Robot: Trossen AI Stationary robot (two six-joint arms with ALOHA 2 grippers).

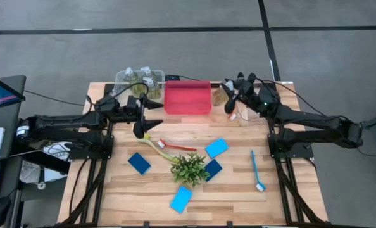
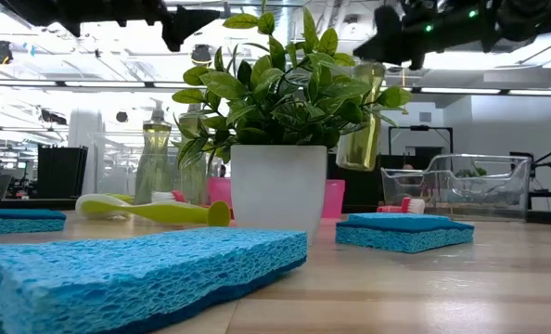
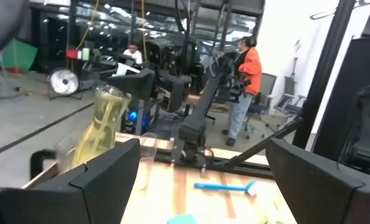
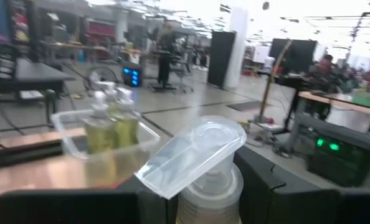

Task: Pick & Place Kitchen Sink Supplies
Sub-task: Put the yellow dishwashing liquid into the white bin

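The right gripper [image 1: 230, 101] grasps a small clear bottle [image 2: 360, 139] of yellow-green liquid, raised above the far right part of the bench [image 1: 238, 190] beside the red bin [image 1: 187, 98]; the left gripper [image 1: 147, 121] hangs released with its fingers spread, just in front of the clear bin [image 1: 128, 77]; the bench is pale wooden planks on a grey floor, and past it lies an open workshop with desks, screens and a person in an orange top [image 3: 248, 65]; the clear bin holds other bottles [image 4: 113, 124] of the same liquid, though their count is hard to tell; on the planks lie a yellow brush [image 1: 157, 147], a red brush [image 1: 178, 147], a blue brush [image 1: 256, 171], four blue sponges [image 1: 181, 199] and a potted green plant [image 1: 190, 168].
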